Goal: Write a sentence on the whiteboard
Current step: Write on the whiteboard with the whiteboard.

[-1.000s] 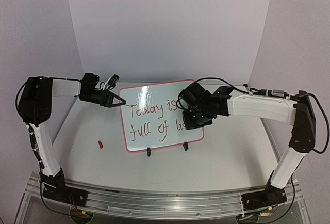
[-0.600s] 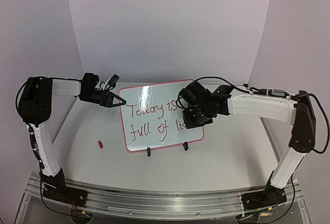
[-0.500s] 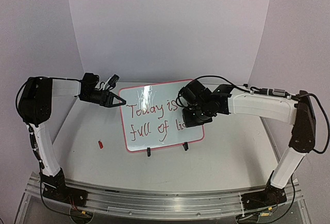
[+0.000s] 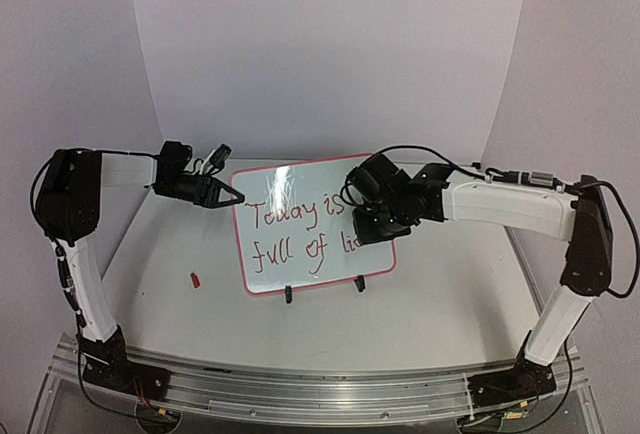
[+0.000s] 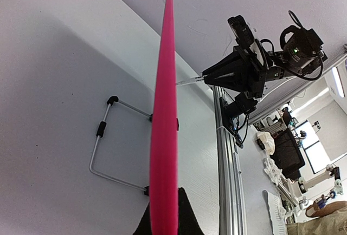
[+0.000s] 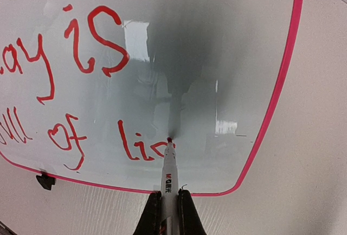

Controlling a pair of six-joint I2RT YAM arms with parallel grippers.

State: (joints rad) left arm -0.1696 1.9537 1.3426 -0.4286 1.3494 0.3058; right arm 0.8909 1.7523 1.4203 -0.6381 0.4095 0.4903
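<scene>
1. The glossy white rectangular whiteboard point(image 4: 300, 244) with a thin pink-red frame stands tilted on two black clip feet, mid-frame on the pale surface point(image 4: 440, 294).
2. The left pincer point(image 4: 236, 197) is clamped on the whiteboard's upper-left frame edge.
3. The right pincer point(image 6: 169, 205) grips a white, red-tipped marker point(image 6: 169, 170), its tip touching the board just after the red "li".
4. A small red cap point(image 4: 195, 279) lies on the surface at lower left.

White table point(image 4: 430, 304) with whiteboard point(image 4: 290, 236), red cap point(image 4: 195, 279)
</scene>
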